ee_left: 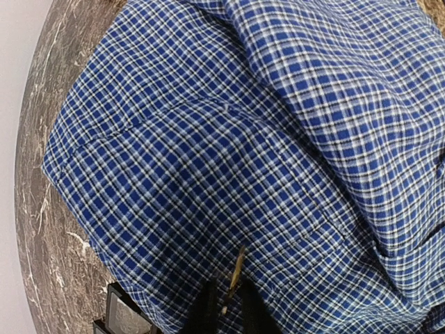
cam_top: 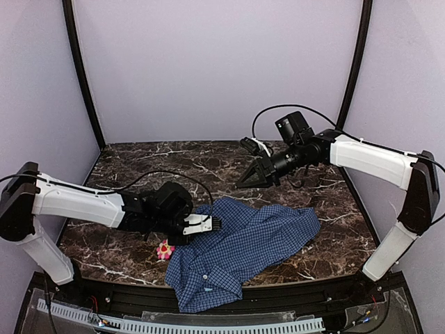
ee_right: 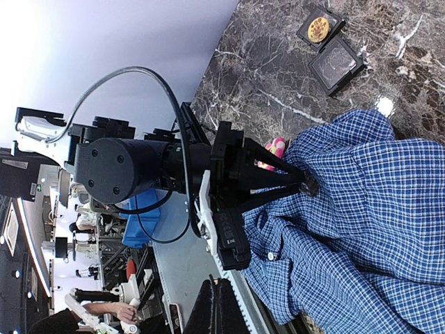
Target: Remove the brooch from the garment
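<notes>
The garment (cam_top: 243, 250) is a blue check shirt, crumpled on the marble table and hanging over its near edge. It fills the left wrist view (ee_left: 208, 139). My left gripper (cam_top: 217, 224) is low over the shirt's left part. Its jaws (ee_left: 231, 292) stand a narrow gap apart, and the brooch (ee_left: 236, 273), a thin gold piece seen edge-on, sits in that gap just above the cloth. In the right wrist view the left gripper's tip (ee_right: 306, 184) rests at the shirt (ee_right: 375, 209). My right gripper (cam_top: 243, 182) hangs shut and empty above the table's far middle.
A pink and yellow flower-shaped piece (cam_top: 165, 249) lies on the marble by the shirt's left edge, under the left arm. A black slotted tray (ee_right: 337, 62) with a round gold piece in one slot sits left of the shirt; its corner (ee_left: 122, 316) shows beside the left fingers.
</notes>
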